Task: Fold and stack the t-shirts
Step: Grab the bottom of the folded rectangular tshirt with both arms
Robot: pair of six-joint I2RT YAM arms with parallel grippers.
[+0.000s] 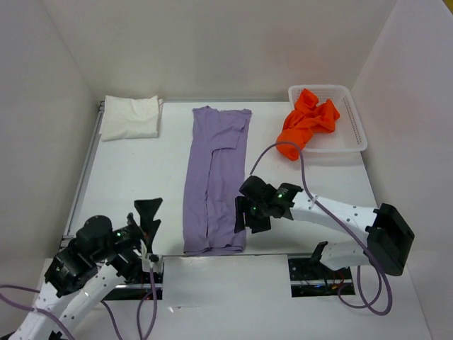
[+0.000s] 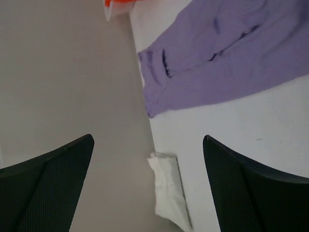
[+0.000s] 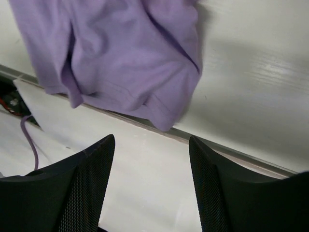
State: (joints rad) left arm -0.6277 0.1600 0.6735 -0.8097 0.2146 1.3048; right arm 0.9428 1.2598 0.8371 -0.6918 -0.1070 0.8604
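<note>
While the empty left gripper [image 1: 148, 218] is hovering with jaws spread wide, a folded white cloth t-shirt [image 1: 131, 117] is lying far-left on the white-walled tabletop [image 1: 141, 170], a long lavender cloth t-shirt [image 1: 214, 180] centrally, just beside the empty, parted right gripper [image 1: 248, 217], and a crumpled orange cloth t-shirt [image 1: 306, 122] spilling from a white plastic mesh basket [image 1: 354, 134].

White tabletop [image 1: 134, 180] was enclosed by plain white walls [image 1: 226, 42] at 9, 12 and 3 o'clock; a metal rail [image 1: 81, 173] ran along its 9 o'clock edge. Lighting was soft and even.
</note>
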